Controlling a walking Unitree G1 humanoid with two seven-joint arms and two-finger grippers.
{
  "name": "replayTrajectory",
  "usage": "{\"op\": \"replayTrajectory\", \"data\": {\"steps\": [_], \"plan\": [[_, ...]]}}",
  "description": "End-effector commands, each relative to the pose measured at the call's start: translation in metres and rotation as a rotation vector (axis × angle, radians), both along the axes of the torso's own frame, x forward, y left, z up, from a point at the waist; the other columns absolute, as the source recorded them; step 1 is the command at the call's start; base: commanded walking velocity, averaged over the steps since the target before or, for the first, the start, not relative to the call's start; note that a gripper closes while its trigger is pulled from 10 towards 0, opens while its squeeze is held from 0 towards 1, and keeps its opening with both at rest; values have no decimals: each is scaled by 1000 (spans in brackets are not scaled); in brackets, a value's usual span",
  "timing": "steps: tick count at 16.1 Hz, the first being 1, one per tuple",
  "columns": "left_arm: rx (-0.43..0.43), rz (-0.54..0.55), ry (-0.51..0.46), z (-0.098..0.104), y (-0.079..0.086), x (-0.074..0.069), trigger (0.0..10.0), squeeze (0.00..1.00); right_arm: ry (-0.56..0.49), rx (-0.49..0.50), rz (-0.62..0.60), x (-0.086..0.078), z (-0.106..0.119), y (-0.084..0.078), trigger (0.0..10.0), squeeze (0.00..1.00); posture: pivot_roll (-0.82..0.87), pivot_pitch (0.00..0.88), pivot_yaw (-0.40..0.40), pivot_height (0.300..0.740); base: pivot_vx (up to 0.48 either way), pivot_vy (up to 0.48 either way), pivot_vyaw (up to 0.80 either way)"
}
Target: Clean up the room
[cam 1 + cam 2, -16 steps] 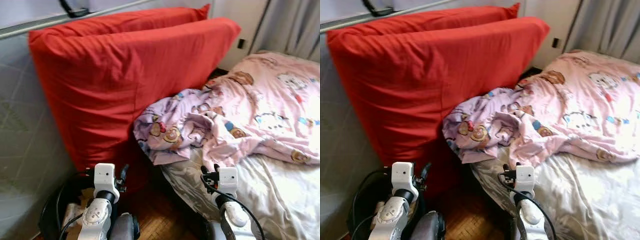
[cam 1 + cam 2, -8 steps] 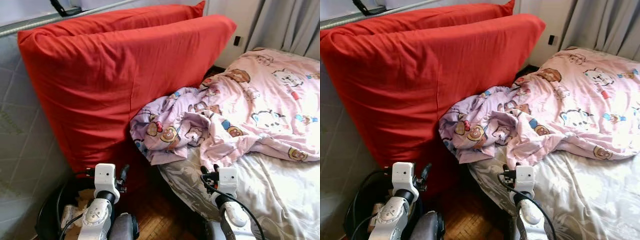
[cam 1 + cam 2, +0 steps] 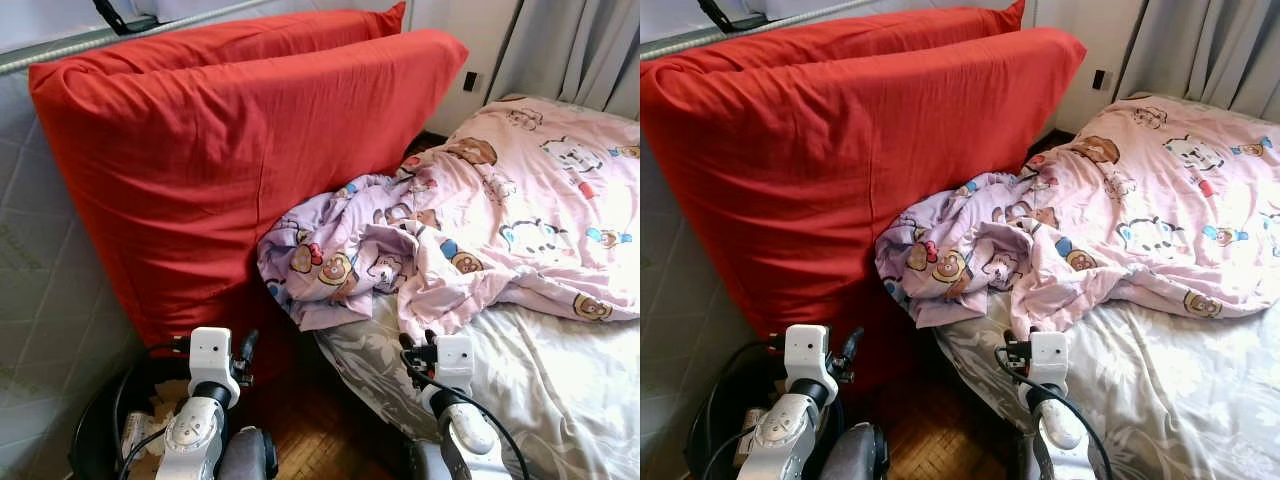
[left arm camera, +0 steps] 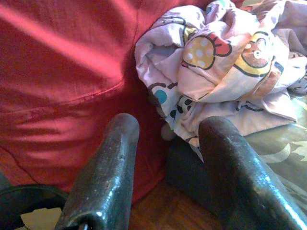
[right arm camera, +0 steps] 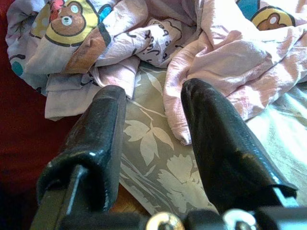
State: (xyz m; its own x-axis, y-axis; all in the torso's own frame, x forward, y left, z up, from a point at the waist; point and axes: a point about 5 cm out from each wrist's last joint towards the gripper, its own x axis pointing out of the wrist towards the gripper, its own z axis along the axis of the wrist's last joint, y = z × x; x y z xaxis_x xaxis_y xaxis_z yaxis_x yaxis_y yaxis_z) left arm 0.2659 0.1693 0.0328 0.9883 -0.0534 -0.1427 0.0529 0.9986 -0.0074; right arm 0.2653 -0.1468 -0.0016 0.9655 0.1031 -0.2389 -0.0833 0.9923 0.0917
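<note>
On the bed (image 3: pixel 560 390), the crumpled pink blanket (image 3: pixel 450 240) lies bunched at the near-left edge against two red cushions (image 3: pixel 240 160). Judging by this, the approach is underway: both the left gripper (image 4: pixel 165 158) and right gripper (image 5: pixel 153 115) hover empty, fingers apart. Next comes reaching forward for the blanket; a black basket (image 3: pixel 110 420) sits low left.

Readable text: none on any surface.
Blanket (image 3: pixel 500 220): cartoon bear and cat pictures, no words legible.
Sheet (image 5: pixel 158 158) under blanket: leaf pattern, no lettering.
</note>
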Motion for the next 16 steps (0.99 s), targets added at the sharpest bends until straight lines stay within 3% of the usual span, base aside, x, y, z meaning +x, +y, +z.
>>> {"op": "replayTrajectory", "data": {"steps": [1, 16], "plan": [[-13, -6, 8, -1, -2, 0, 10000, 0, 1, 3, 15, 1, 1, 3, 10000, 0, -37, 30, 20, 607, 270, 0, 0], [2, -24, 12, -1, -2, -2, 10000, 0, 18, 8, 17, -1, -3, 4, 10000, 0, -28, 49, 27, 607, 286, 0, 0]]}}
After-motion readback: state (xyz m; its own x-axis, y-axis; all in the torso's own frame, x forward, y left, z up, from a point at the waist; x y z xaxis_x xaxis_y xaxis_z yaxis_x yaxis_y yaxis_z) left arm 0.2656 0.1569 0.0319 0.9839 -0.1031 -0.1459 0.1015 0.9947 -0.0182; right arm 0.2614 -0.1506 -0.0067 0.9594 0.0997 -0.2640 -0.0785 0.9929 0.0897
